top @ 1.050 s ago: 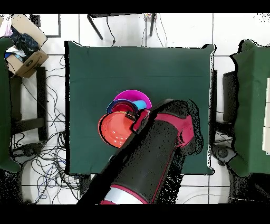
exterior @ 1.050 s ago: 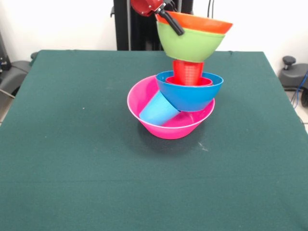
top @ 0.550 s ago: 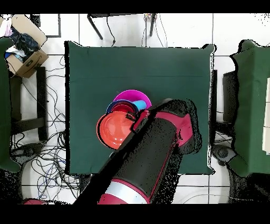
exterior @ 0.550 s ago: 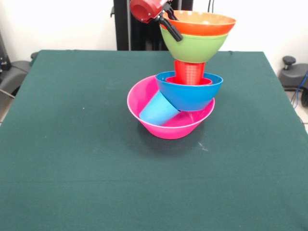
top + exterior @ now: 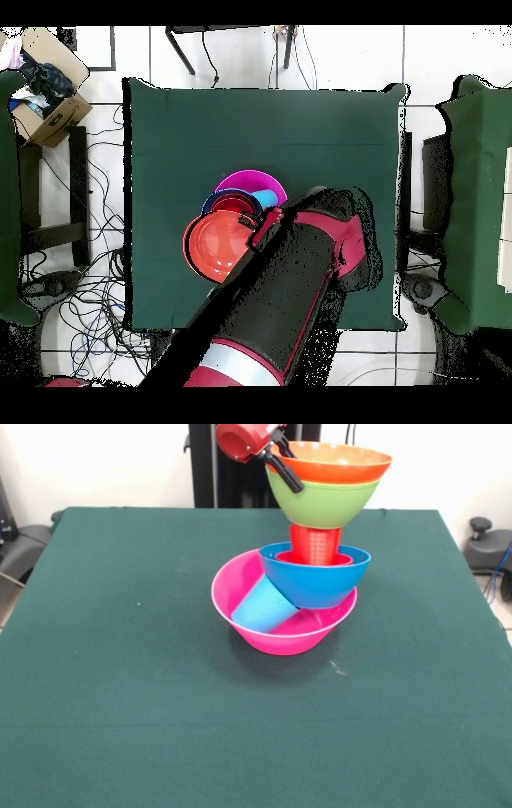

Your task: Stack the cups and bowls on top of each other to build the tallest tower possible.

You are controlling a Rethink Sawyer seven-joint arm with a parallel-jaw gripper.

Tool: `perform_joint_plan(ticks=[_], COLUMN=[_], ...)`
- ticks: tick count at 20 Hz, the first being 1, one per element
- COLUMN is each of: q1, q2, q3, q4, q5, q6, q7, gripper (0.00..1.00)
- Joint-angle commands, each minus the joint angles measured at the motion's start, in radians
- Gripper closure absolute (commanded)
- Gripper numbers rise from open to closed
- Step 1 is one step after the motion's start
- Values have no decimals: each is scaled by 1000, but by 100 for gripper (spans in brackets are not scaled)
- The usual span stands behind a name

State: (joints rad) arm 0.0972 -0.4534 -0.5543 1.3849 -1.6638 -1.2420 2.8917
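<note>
Tower: rises from the large pink bowl (image 5: 284, 634) near the middle of the green tabletop (image 5: 120, 688); a light blue cup (image 5: 262, 606) lies tilted on its side inside it, and the large blue bowl (image 5: 314, 576) rests on that cup and the pink rim, so it sits skewed toward the front view's right.
Middle tier: a small red bowl (image 5: 314, 559) nests in the blue bowl, and an upright red cup (image 5: 314, 543) stands in it as a pedestal.
Top tier: the green bowl (image 5: 320, 498) sits on the red cup's rim with the large orange bowl (image 5: 332, 462) nested in it, wide mouths up, which I judge top-heavy.
Tool: the tool (image 5: 282, 464) reaches in at the left rim of the orange and green bowls; one dark finger lies across the outside of both rims, so it looks clamped on the green bowl and its nested partner, probably steadying them while they settle.
Front view: shows every tier, the lean and the grip.
Overhead view: the arm (image 5: 275, 300) hides much of the tower; only the orange bowl's inside and slivers of pink, blue and red show, yet it confirms the pile stands off-centre over its base.
</note>
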Motion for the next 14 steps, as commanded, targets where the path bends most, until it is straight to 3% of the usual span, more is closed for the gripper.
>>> perform_joint_plan(ticks=[1,5,14], q1=[1,-14,-67], q2=[25,4,-114], q3=[103,116,159], q4=[-36,-31,-1], q5=[20,43,159], q6=[120,102,20], q7=[-87,-105,-267], gripper=[100,100,100])
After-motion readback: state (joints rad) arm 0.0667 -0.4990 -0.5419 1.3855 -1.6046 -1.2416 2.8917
